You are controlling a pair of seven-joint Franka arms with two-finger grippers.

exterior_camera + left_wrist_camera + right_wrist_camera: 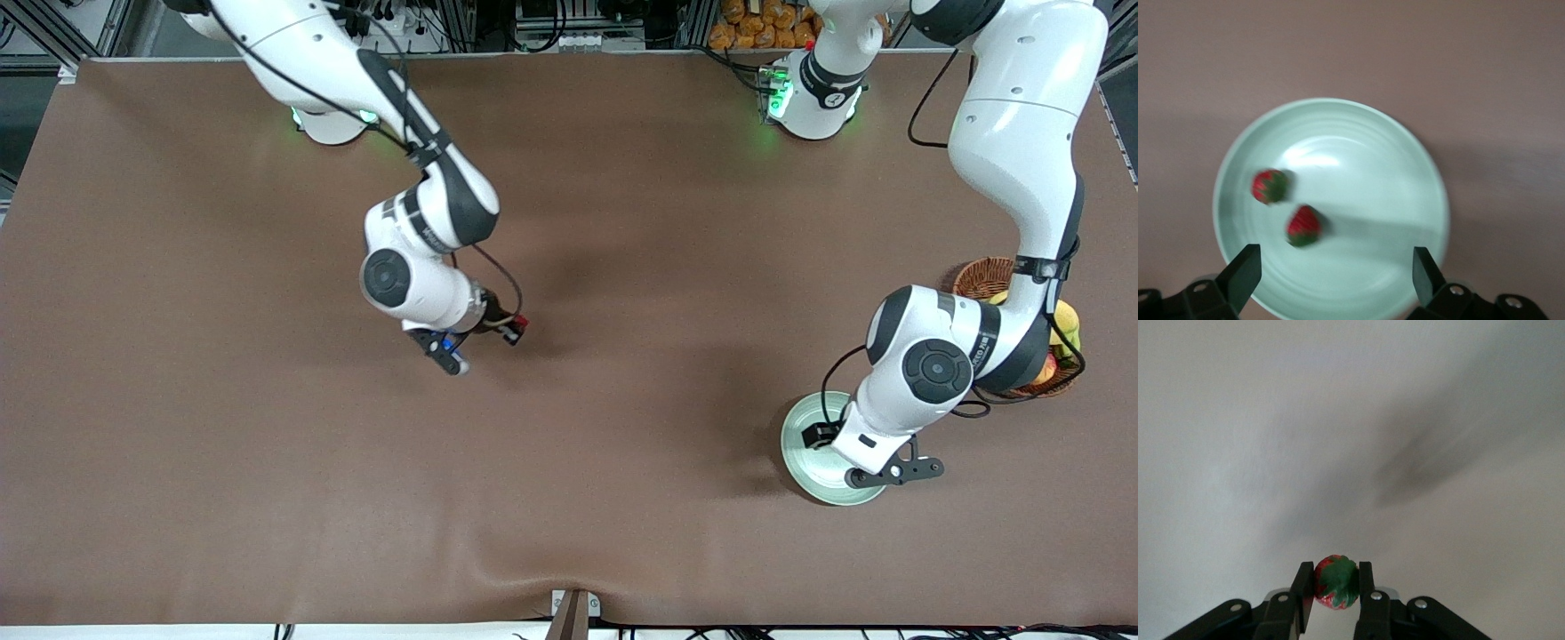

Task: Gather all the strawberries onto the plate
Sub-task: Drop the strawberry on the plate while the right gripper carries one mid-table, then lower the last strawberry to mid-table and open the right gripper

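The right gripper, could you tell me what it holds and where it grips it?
The right gripper pinches a strawberry by its sides, leafy cap facing the camera.

In the front view the left arm (925,373) hides most of the plate (805,449), both berries in it, and part of the basket (985,277). The right gripper (449,342) there hides most of its berry (1336,582). The left wrist view cuts off the plate's rim and blurs the berries (1270,186).

Even overhead light, soft arm shadows; both wrist views slightly blurred.
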